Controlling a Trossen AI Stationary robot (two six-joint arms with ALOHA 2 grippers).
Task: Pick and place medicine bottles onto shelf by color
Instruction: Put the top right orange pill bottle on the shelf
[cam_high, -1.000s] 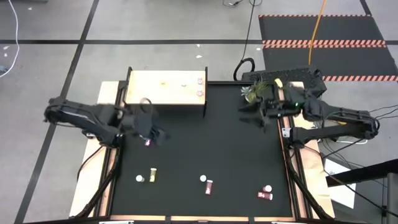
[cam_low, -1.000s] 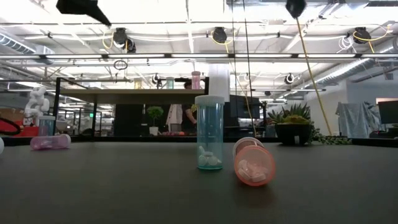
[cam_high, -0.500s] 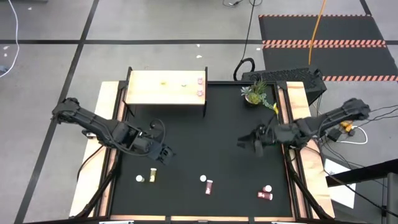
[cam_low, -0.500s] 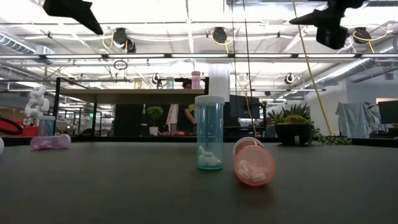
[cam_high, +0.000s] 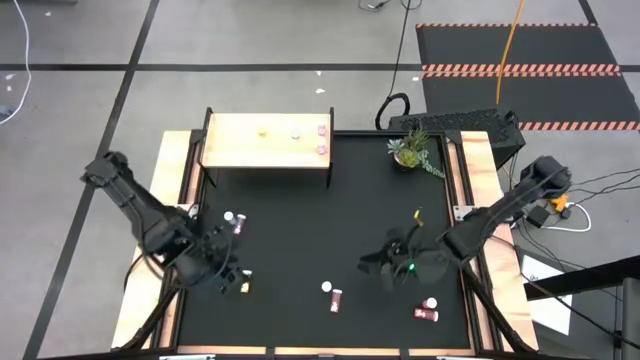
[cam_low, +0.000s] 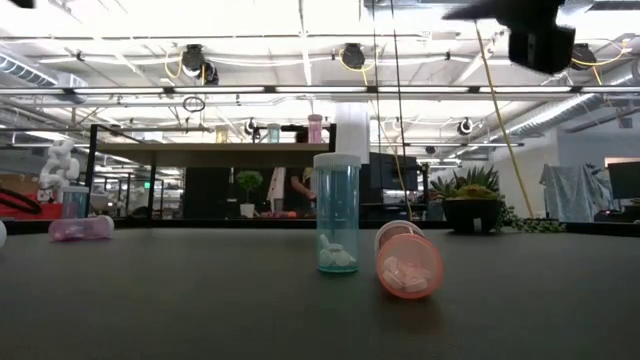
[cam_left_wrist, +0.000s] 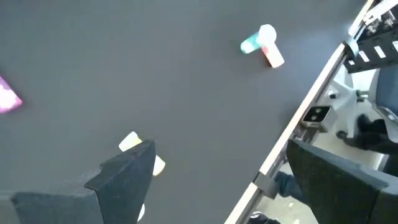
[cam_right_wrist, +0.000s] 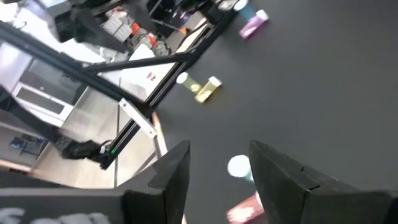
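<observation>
The shelf (cam_high: 265, 140) stands at the far left and carries a yellow, a teal and two pink medicine bottles. On the black mat lie a pink bottle (cam_high: 236, 222), a yellow one (cam_high: 243, 285), a red one (cam_high: 335, 300) beside an upright teal one (cam_low: 337, 212), and another red one (cam_high: 428, 314). My left gripper (cam_high: 225, 275) hovers open above the mat at the near left, with the yellow bottle (cam_left_wrist: 140, 149) just beside one finger. My right gripper (cam_high: 375, 265) hovers open to the right of the teal bottle (cam_right_wrist: 239, 167), which shows between its fingers, well below them.
A potted plant (cam_high: 408, 150) stands at the far right corner of the mat. Wooden rails (cam_high: 470, 190) run along both sides of the mat. The mat's middle is bare.
Both arms have swung toward the near edge and come lower. My left gripper has gone from beside the shelf, past the pink bottle, to the yellow bottle at the near left. My right gripper has left the plant's corner and come near the teal and red bottles, rolling as it went.
</observation>
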